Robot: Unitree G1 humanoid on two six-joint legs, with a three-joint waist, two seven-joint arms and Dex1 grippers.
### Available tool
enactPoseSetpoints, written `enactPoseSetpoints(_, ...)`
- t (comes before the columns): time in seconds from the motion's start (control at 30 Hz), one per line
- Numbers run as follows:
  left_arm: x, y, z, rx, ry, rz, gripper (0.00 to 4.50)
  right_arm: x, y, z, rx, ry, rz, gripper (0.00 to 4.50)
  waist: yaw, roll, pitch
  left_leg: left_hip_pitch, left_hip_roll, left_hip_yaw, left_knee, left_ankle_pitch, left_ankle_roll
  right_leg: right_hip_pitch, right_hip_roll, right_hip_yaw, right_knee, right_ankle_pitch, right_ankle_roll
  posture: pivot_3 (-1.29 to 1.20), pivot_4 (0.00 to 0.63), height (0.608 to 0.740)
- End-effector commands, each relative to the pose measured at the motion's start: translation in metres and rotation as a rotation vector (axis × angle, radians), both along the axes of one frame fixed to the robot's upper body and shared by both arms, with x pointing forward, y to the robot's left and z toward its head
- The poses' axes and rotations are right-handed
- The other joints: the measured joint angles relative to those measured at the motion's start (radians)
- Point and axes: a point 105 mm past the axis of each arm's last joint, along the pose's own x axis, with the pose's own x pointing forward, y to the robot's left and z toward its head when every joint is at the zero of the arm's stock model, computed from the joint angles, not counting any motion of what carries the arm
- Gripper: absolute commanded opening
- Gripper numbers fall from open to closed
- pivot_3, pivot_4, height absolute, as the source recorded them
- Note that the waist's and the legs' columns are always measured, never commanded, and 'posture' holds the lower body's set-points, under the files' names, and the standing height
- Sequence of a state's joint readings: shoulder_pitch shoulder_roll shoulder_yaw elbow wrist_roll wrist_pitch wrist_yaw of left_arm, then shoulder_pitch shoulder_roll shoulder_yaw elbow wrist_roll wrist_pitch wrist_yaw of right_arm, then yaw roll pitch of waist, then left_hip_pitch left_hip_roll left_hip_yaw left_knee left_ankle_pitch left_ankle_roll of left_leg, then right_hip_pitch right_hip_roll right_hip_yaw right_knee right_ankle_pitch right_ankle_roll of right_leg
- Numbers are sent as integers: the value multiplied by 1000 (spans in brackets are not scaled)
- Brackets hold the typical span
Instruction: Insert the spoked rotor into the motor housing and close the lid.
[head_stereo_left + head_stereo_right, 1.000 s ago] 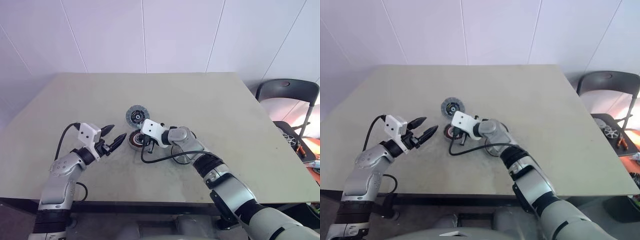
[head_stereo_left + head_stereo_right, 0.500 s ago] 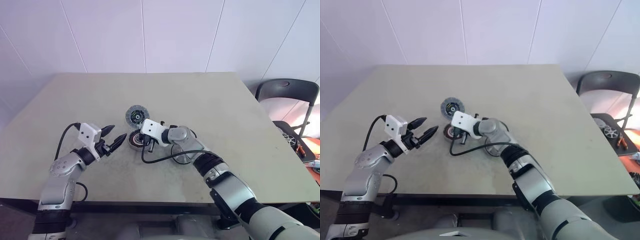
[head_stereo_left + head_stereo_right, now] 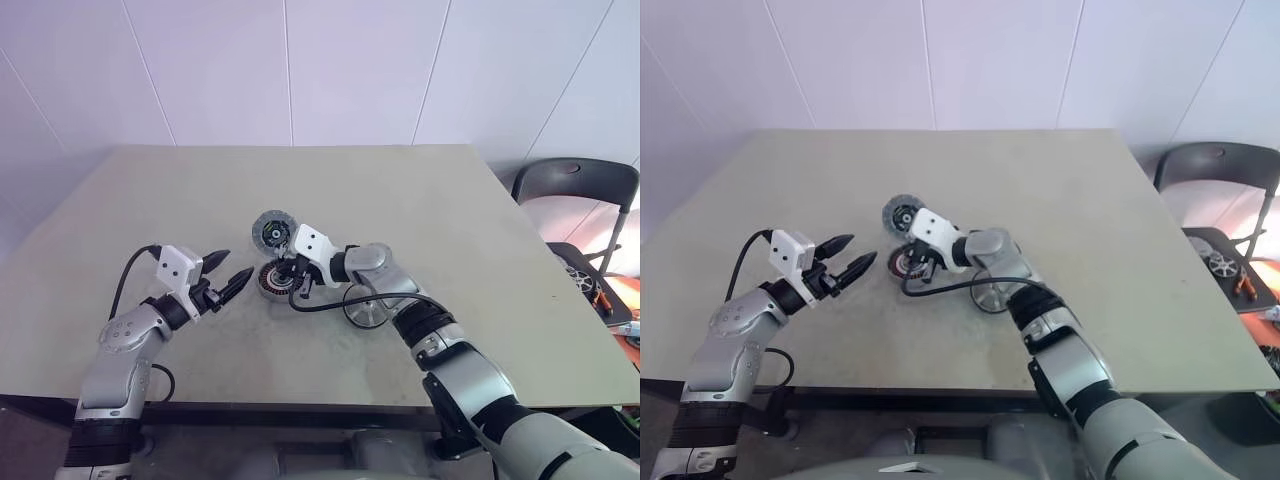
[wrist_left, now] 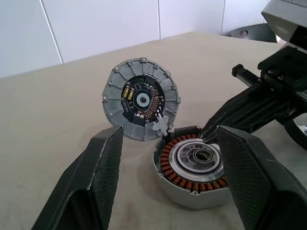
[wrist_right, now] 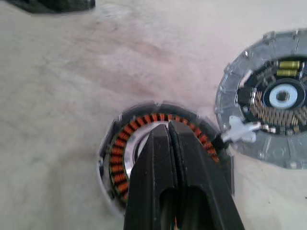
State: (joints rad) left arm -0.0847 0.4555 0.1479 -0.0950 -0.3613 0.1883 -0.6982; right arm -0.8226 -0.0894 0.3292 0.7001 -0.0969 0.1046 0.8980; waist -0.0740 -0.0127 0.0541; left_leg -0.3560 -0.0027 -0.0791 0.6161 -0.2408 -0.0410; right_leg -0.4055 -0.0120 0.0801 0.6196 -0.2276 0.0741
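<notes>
The motor housing (image 3: 270, 281) sits mid-table, its copper windings (image 4: 175, 170) facing up. Its lid (image 3: 269, 230) stands tilted open at the far rim, dark centre and green marks showing (image 4: 141, 98). The spoked rotor (image 3: 365, 311) lies on the table beside my right forearm, apart from the housing. My right gripper (image 5: 168, 127) is shut with nothing in it, tips over the housing's hub; whether they touch it I cannot tell. My left gripper (image 3: 233, 266) hangs open a little to the left of the housing, pointing at it, with both fingers (image 4: 105, 165) apart and empty.
A black cable (image 3: 320, 306) loops from my right wrist across the table in front of the housing. A dark chair (image 3: 575, 185) stands past the table's right edge. The tabletop (image 3: 400, 190) stretches bare behind the lid.
My right wrist has turned, swinging its white camera block up toward the lid, and the forearm has shifted off the rotor, which shows more. The left arm has kept still.
</notes>
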Motion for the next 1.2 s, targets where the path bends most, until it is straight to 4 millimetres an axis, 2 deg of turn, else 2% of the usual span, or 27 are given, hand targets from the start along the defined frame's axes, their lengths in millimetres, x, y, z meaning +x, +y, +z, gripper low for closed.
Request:
enactPoseSetpoints(0.03,1,6,19,14,-67,4,3257,-5,7,10,-20,-38,61,63,-2,0,0,0,0,0,0,0,0,0,0,0,0,0,0,0,0,740)
enactPoseSetpoints(0.3,2,14,20,23,-70,24,3257,-12,4,-6,-91,-28,85,63,-1,0,0,0,0,0,0,0,0,0,0,0,0,0,0,0,0,740)
enactPoseSetpoints(0.5,1,14,20,23,-73,25,3257,-6,3,-11,-128,-77,49,63,-1,0,0,0,0,0,0,0,0,0,0,0,0,0,0,0,0,740)
enactPoseSetpoints(1.2,1,10,18,19,-67,15,3257,3,6,-5,-88,-125,8,63,1,0,0,0,0,0,1,0,0,1,0,0,0,0,0,0,0,740)
